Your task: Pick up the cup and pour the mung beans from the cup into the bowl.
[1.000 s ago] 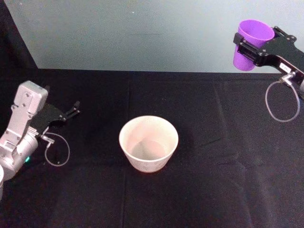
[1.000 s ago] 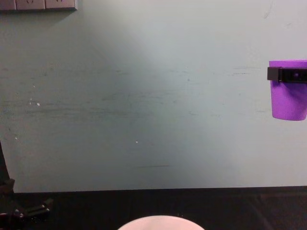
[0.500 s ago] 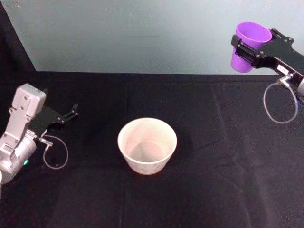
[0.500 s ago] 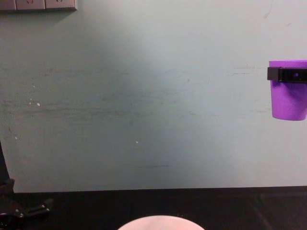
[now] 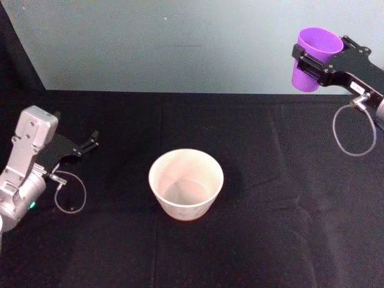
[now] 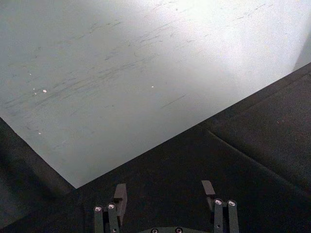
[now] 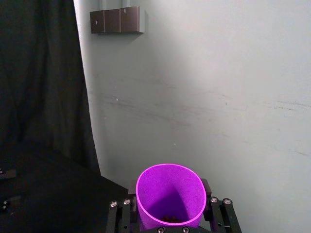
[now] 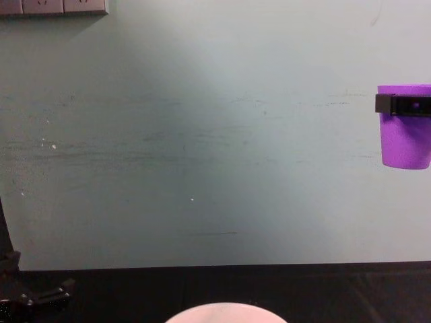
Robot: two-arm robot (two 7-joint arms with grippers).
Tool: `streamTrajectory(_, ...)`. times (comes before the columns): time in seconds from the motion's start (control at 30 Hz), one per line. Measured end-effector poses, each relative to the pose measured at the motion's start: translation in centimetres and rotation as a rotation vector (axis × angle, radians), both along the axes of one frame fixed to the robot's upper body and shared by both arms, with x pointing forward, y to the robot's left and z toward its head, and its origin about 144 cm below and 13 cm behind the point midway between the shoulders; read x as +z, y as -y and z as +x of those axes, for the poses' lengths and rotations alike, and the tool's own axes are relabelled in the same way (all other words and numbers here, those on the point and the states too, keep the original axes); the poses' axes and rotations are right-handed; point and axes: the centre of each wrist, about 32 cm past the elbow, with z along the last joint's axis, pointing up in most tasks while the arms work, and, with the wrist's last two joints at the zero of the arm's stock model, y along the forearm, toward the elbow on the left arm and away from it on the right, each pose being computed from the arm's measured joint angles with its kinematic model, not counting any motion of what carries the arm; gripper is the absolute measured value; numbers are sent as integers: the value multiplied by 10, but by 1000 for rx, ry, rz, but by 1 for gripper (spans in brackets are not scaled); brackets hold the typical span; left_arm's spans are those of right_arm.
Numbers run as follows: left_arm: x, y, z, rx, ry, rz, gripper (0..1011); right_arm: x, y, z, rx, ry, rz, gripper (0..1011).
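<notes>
The purple cup (image 5: pixel 316 55) hangs upright high above the table's far right, clamped near its rim by my right gripper (image 5: pixel 312 63). From the chest view the cup (image 8: pixel 405 141) shows side-on at the right edge. Looking into the cup (image 7: pixel 170 196) from the right wrist, a few dark mung beans (image 7: pixel 170 219) lie at its bottom. The pale bowl (image 5: pixel 155 174) stands on the black cloth near the table's middle, well to the left of the cup and below it. Its rim (image 8: pixel 225 311) peeks in at the chest view's lower edge. My left gripper (image 5: pixel 93 141) rests open at the left, its fingers (image 6: pixel 120 193) holding nothing.
A black cloth (image 5: pixel 270 228) covers the table, and a pale green wall (image 5: pixel 180 42) rises behind it. Cable loops hang from the right wrist (image 5: pixel 354 129) and the left wrist (image 5: pixel 71 192). Wall sockets (image 8: pixel 54 7) sit high on the wall.
The cup stays held upright in nearly the same place. The left arm has shifted only slightly.
</notes>
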Motion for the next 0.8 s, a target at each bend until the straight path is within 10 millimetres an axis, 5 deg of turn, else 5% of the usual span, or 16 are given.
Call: streamTrajectory(0.8,0,0,0,0,0,0,1000,0,0,0,0,0,0,736)
